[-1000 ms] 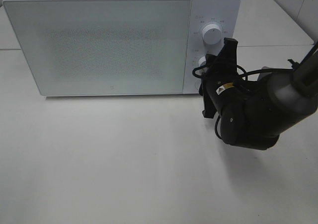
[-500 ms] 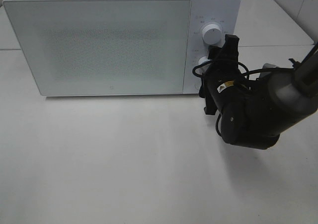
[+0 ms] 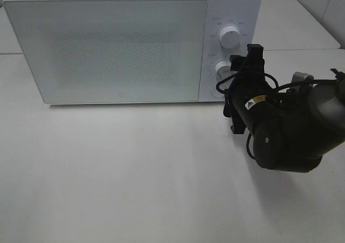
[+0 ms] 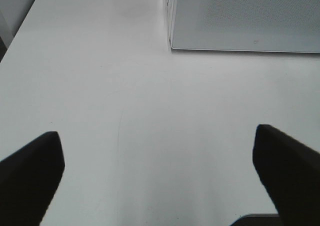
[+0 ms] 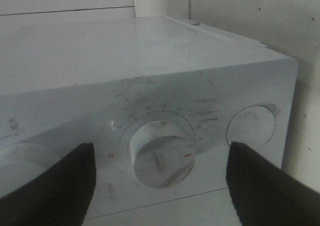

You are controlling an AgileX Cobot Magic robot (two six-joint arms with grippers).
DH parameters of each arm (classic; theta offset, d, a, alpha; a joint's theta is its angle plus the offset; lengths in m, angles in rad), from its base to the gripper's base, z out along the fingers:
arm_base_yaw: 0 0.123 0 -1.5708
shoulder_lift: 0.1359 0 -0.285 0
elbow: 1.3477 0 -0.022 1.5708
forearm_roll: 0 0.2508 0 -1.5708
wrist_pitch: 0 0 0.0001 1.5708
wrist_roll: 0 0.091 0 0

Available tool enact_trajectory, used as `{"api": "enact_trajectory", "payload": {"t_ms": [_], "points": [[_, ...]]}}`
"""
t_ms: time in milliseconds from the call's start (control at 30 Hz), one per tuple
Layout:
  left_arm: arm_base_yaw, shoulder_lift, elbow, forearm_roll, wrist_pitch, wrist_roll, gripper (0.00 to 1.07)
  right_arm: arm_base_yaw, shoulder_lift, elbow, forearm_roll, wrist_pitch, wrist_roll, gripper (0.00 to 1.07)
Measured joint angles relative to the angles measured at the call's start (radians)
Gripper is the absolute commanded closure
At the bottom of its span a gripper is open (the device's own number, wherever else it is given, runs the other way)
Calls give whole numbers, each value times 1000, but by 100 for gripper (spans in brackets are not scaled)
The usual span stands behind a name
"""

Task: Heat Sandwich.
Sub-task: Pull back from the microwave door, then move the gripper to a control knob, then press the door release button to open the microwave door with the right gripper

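White desk [image 3: 135,173] noted, glossy; tiled wall [image 3: 330,6] seen at 2 o'clock; white microwave [image 3: 108,49] set at 11 o'clock, door shut; the sandwich cannot be made out, any contents being hidden by the door. Right claw [image 3: 240,87] is held at 3 o'clock before the lower knob [image 3: 222,69], spread wide, nothing gripped; left claw [image 4: 160,171] is held wide open over the desk, nothing gripped.

A round white dial [image 5: 161,156] on the boxy white microwave [image 5: 150,65] sat between the jaws of the right gripper [image 5: 160,161] — spread wide — beside a round white button [image 5: 251,127].
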Motion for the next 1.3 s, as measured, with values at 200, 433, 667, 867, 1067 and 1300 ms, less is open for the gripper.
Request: {"api": "enact_trajectory", "payload": {"t_ms": [200,433,667,867,1067,1300], "points": [[0,0,0,0,0,0,9,0,-59,56,-11,40,-49,36],[0,0,0,0,0,0,9,0,-186,145,-26,197,-238,36],[0,0,0,0,0,0,9,0,-306,159,-74,484,-532,36],[0,0,0,0,0,0,9,0,-373,159,-85,692,-855,36],[0,0,0,1,0,0,9,0,-415,126,-86,944,-1216,36],[0,0,0,1,0,0,9,0,-418,32,-102,1252,-1524,36]]}}
